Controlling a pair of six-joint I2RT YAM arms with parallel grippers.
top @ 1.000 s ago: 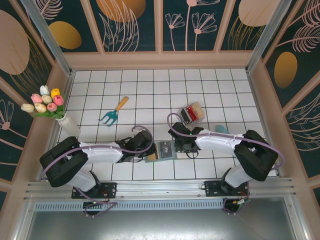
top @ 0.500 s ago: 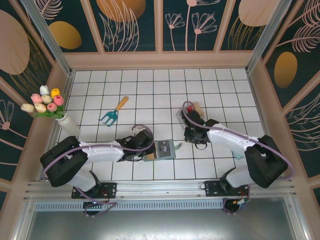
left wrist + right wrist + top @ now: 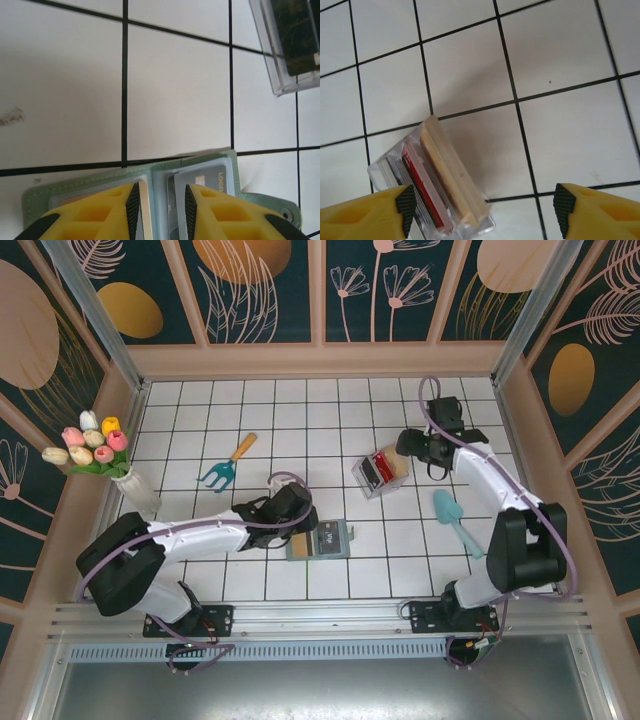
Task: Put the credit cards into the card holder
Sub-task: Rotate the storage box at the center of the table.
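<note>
Left hand (image 3: 160, 200) ajar over card holder (image 3: 325, 540), right hand (image 3: 482, 210) agape above tray (image 3: 382, 172) of credit cards (image 3: 422, 185), trowel (image 3: 452, 515) nearby

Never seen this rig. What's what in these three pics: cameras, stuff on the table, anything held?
Two robot arms are bolted at the near edge of the table. The wide picture comes from a fixed camera above and behind them; the other two come from wrist cameras. The left fingers hover slightly parted over the open green card holder, which has a card in each pocket. The right fingers stand wide open by a clear tray holding credit cards. Nothing is held. Also on it: a teal trowel, a hand rake, a vase of tulips.
</note>
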